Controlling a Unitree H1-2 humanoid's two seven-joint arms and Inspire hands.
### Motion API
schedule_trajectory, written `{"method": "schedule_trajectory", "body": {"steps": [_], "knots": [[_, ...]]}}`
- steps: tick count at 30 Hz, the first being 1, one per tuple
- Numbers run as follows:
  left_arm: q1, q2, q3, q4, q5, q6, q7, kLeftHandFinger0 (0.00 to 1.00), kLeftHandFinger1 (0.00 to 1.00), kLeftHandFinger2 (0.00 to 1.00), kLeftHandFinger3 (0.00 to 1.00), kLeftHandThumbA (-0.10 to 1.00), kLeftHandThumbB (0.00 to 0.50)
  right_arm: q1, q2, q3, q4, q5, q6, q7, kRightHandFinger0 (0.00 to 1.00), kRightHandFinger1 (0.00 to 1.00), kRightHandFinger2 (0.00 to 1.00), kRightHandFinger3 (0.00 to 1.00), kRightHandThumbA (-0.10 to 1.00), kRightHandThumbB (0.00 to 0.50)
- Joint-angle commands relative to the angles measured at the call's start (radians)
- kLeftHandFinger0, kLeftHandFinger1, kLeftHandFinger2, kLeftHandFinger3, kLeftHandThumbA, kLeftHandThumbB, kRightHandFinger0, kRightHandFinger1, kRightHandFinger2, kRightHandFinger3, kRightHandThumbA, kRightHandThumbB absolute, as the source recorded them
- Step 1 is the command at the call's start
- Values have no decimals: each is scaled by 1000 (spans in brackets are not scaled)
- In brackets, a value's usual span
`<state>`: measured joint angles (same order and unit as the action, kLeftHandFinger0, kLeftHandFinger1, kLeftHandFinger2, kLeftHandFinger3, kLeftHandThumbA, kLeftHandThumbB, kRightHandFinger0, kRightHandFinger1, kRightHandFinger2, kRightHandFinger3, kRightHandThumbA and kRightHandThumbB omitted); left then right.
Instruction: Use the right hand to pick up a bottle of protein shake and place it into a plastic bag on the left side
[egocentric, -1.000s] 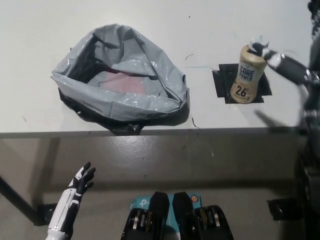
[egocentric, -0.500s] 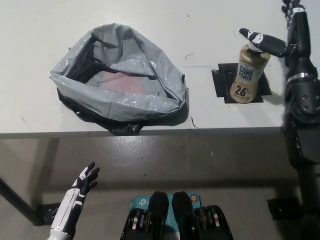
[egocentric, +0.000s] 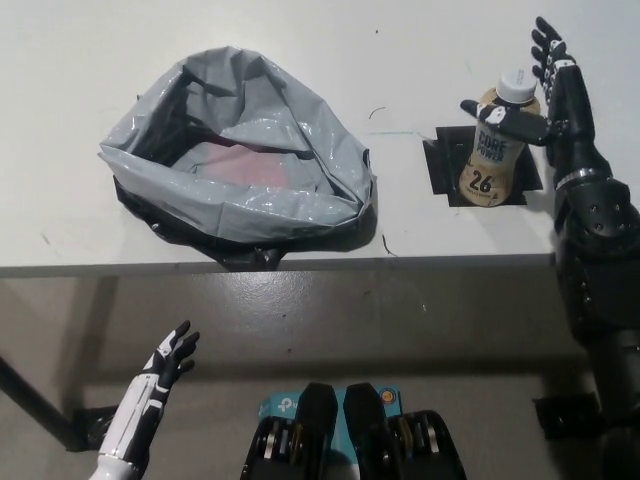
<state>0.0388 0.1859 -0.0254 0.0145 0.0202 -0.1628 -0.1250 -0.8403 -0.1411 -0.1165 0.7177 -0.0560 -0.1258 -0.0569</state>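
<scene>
A beige protein shake bottle (egocentric: 494, 148) with a white cap stands upright on a black square mat (egocentric: 440, 175) at the table's right. My black right hand (egocentric: 550, 100) is open beside it on the right, thumb lying across the bottle's front and fingers pointing up past the cap. The hand is not closed around the bottle. A grey plastic bag (egocentric: 235, 160) lies open at the table's left, with something pinkish inside. Low at the left, below the table edge, my white left hand (egocentric: 165, 365) rests open.
The white table (egocentric: 420, 60) ends at a front edge running across the picture's middle. Bare floor lies below it, and a dark table leg (egocentric: 35, 405) stands at the lower left. Bare tabletop separates bag and bottle.
My right arm has swung in from the right and lowered beside the bottle. Its thumb has dropped from the cap to the bottle's front. The left hand barely moved.
</scene>
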Motion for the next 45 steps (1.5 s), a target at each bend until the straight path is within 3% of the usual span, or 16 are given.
{"method": "schedule_trajectory", "body": {"steps": [1,6,8,15,17,19,20,21,22,23,24,26,28,39,43,45], "knots": [[-16,18,6,-40,2,-26,-7,1000,1000,1000,1000,1000,333,11,6,13,-7,27,-42,27,1000,1000,1000,1000,985,500],[-21,19,8,-32,-20,-39,-15,1000,1000,1000,1000,1000,288,39,10,27,33,20,-78,24,1000,1000,1000,1000,999,458],[-23,19,8,-37,-11,-30,-10,1000,1000,1000,1000,1000,308,40,12,32,41,22,-75,33,1000,1000,1000,1000,990,499],[-30,23,9,-34,6,-39,-3,1000,1000,1000,1000,1000,290,7,11,41,167,33,-108,63,1000,1000,1000,1000,929,500],[-33,25,10,-33,3,-39,-5,1000,1000,1000,1000,1000,298,-3,16,31,196,49,-119,67,1000,1000,1000,1000,859,500],[-35,25,9,-32,6,-37,-5,1000,1000,1000,1000,1000,304,-12,30,2,224,70,-127,30,1000,1000,1000,1000,698,500],[-35,26,9,-31,12,-42,-2,1000,1000,1000,1000,1000,298,-22,43,-19,240,59,-135,-62,833,787,867,1000,575,439],[-35,26,8,-30,13,-43,-2,1000,1000,1000,1000,1000,297,-24,45,-23,244,55,-138,-84,647,630,724,950,569,451],[-36,27,8,-31,13,-42,-3,1000,1000,1000,1000,1000,296,-29,47,-28,249,45,-137,-117,328,343,458,602,516,440],[-37,27,8,-32,9,-40,-5,1000,1000,1000,1000,1000,295,-35,52,-34,251,26,-135,-172,66,69,165,287,424,358],[-39,28,8,-30,7,-40,-7,1000,1000,1000,1000,1000,300,-37,58,-41,243,5,-149,-229,3,28,165,148,307,318],[-49,30,10,-29,10,-35,-5,1000,1000,1000,1000,1000,315,-41,60,-44,221,-3,-153,-251,0,98,301,204,289,284],[-55,29,12,-27,3,-33,-6,1000,1000,1000,1000,1000,319,-35,61,-38,182,-24,-165,-276,17,136,342,239,315,271],[-57,31,10,-28,-20,-35,-18,1000,1000,1000,1000,1000,300,-10,79,-30,24,0,-167,-252,0,97,369,188,395,296],[-59,33,8,-37,-29,-11,-24,1000,1000,1000,1000,1000,311,-12,82,-3,-39,-36,-143,-256,0,120,396,165,388,284],[-60,34,7,-32,-31,-18,-25,1000,1000,1000,1000,1000,305,-18,85,35,-92,-83,-118,-252,23,206,487,242,397,283]]}}
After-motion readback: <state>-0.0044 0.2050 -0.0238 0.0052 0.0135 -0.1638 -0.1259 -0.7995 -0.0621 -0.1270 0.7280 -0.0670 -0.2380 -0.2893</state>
